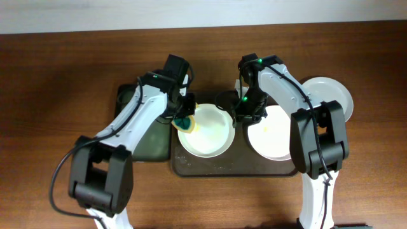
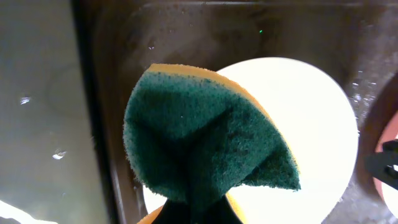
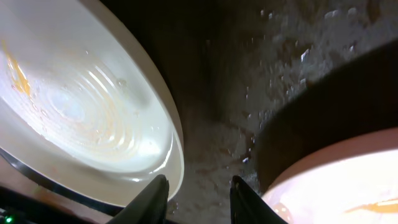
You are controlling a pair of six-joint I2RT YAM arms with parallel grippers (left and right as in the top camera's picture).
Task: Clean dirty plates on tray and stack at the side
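Note:
The dark brown tray [image 1: 236, 166] holds two dirty plates. The left plate [image 1: 206, 133] is pale white with faint yellow smears [image 3: 81, 106]. The right plate [image 1: 275, 135] looks pinkish in the right wrist view [image 3: 339, 171]. My left gripper [image 1: 184, 116] is shut on a green-and-yellow sponge [image 2: 205, 143], which hangs over the left plate's [image 2: 305, 124] left rim. My right gripper [image 3: 199, 185] stands open over bare tray floor [image 3: 261, 81] between the two plates. Its left finger is close beside the left plate's rim, and nothing is between its fingers.
A third white plate [image 1: 327, 95] lies on the wooden table to the right of the brown tray. A narrower greenish tray [image 1: 143, 130] lies against the brown tray's left side, under my left arm. Wet specks cover the brown tray's floor [image 2: 186, 31].

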